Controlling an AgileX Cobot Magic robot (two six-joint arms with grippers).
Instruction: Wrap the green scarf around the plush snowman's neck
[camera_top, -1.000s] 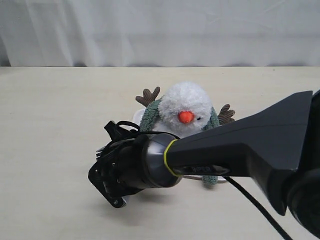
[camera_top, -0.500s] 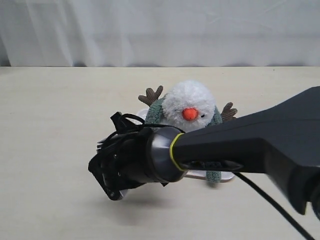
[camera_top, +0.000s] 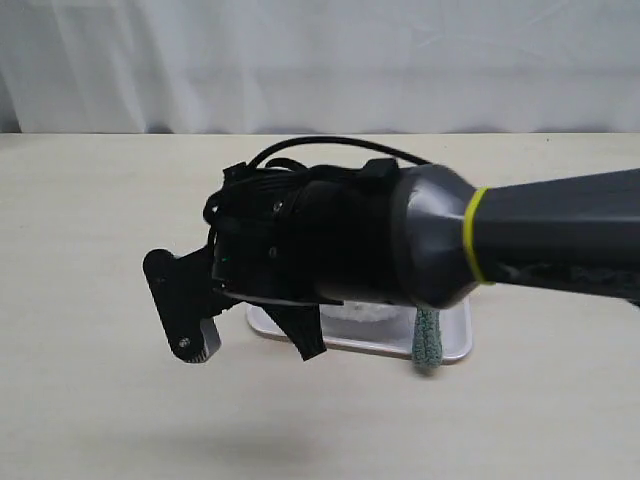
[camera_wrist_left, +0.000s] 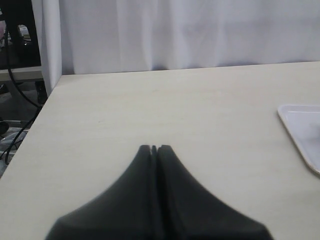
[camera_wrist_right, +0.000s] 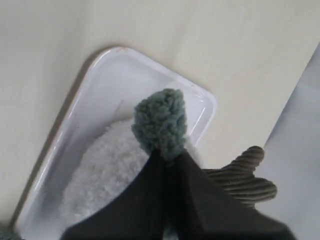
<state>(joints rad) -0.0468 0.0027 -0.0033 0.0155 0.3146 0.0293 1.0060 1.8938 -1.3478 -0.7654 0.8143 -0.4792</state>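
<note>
Beige table (camera_top: 100, 250); white tray (camera_top: 452, 338) resting on it.

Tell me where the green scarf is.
The right pincer pinches one end of the green scarf over the plush snowman; in the exterior view another part hangs over the tray's front rim.

Right arm (camera_top: 430, 235): lifted and swung up across the middle, wrist rolled over.
Snowman (camera_wrist_right: 100, 175): head and nose, earlier above the arm, now hidden behind it in exterior view.
Tray (camera_top: 455, 345): front edge uncovered.
</note>
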